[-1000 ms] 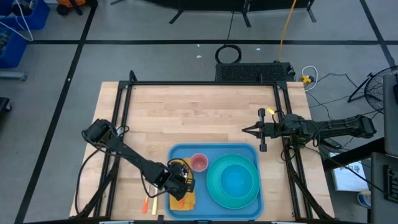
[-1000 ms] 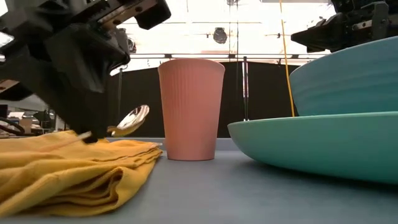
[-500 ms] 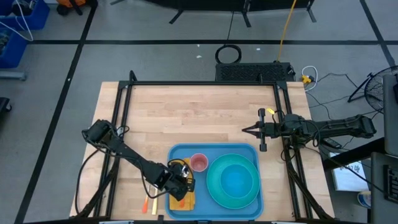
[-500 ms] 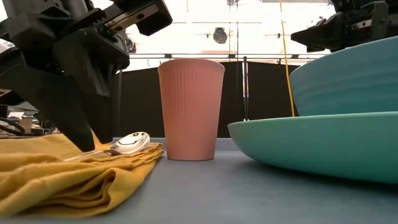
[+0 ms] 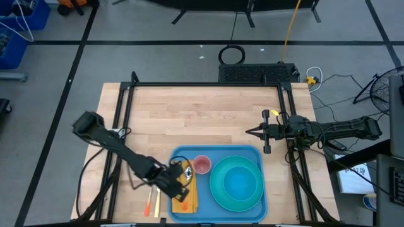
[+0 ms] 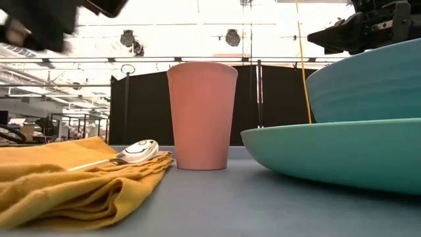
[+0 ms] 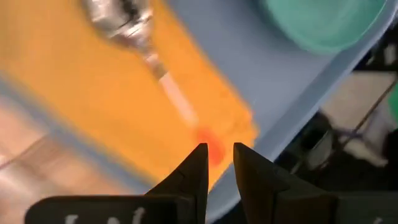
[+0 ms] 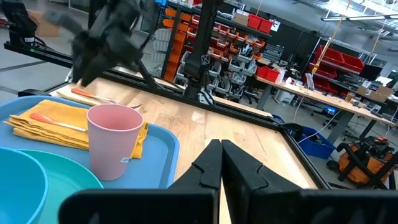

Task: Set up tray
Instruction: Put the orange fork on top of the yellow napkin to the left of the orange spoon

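Note:
The light-blue tray (image 5: 184, 153) lies at the table's near edge. On it are a folded yellow napkin (image 5: 190, 201), a pink cup (image 5: 201, 165) and a teal bowl (image 5: 240, 183) standing on a teal plate (image 6: 329, 151). A spoon (image 6: 138, 150) with an orange-tipped handle (image 7: 208, 144) lies on the napkin (image 6: 59, 178). My left gripper (image 5: 175, 183) hovers over the napkin's left edge, fingers slightly open and empty (image 7: 219, 155). My right gripper (image 5: 249, 132) waits shut beyond the tray's far right corner.
Two utensils, one orange-handled and one pale-handled, lie on the wood just left of the tray. Black frame rails (image 5: 126, 113) run along the table's left, far and right sides. Bare wood stretches from the tray to the far edge (image 5: 202, 107).
My left gripper let go of the spoon, which it held tilted over the napkin; the spoon now lies on the napkin. The gripper then rose and drew back toward the table's left, leaving the low view almost entirely.

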